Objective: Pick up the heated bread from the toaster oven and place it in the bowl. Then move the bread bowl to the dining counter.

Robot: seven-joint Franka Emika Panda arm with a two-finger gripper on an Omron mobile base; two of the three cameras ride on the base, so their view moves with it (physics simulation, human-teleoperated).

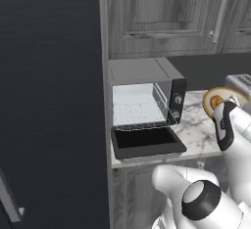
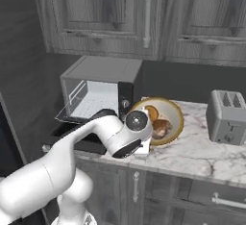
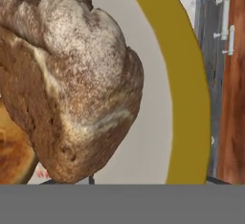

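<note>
The heated bread point(image 3: 72, 84) sits inside the bowl point(image 2: 177, 118), beside a paler piece point(image 2: 153, 112); the bowl appears tilted up off the desk point(image 2: 202, 147). Jaws hidden; state cannot be told. Bowl: rigid, light, smooth; take hold at the rim.

2 base views flanking toaster oven point(image 1: 142, 106); wrist close-up

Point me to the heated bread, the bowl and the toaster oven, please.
heated bread point(image 3: 72, 84), hand view, middle of its dark crust.
bowl point(image 2: 178, 118), right base view, tan rim on the right.
toaster oven point(image 1: 139, 70), left base view, grey top panel.
</note>
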